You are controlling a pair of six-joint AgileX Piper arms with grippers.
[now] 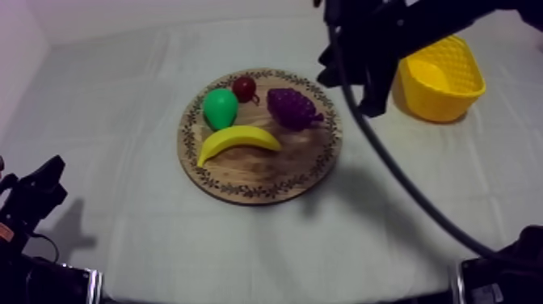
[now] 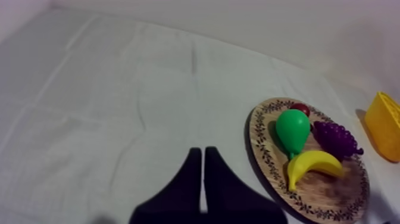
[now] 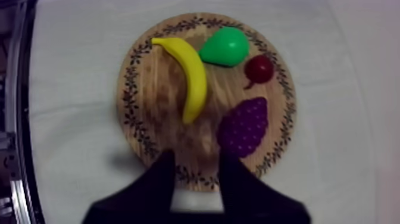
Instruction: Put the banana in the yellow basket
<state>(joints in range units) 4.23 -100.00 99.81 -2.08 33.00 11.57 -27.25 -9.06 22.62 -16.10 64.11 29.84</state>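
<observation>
Banana (image 3: 191,74) on board (image 3: 152,113), beside pear (image 3: 225,46). Our right gripper (image 3: 196,156) released, empty, over board's near rim. Banana just ahead, long axis pointing away, across its closing line. Left gripper (image 2: 202,154) clenched, well apart.

The round wooden board (image 1: 258,171) is mid-brown with streaky grain, and a ring of small dark leaf-like marks runs along its rim. The curved toy banana (image 1: 237,141) is plain bright yellow, the smooth toy pear (image 1: 220,107) vivid green, the knobbly bunch of grapes (image 1: 292,107) deep purple, and the small red fruit (image 1: 244,87) dark red. The ribbed plastic basket (image 1: 440,81) is yellow. The cloth (image 1: 113,121) is grey-white. The left gripper (image 2: 202,152) and right gripper (image 3: 197,158) each have 2 black fingers.
</observation>
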